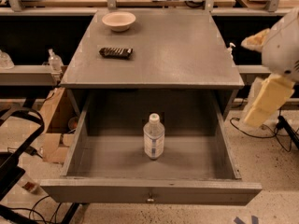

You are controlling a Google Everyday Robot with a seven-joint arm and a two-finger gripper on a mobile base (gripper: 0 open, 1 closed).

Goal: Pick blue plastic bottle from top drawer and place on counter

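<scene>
Faintly blue plastic bottle (153,136), white cap: upright mid-floor of open grey top drawer (140,190), reachable from above | matte grey counter (177,45): mostly bare, room for placing | cream two-finger gripper (268,99): raised at view's right edge, well apart from bottle; fully open
</scene>
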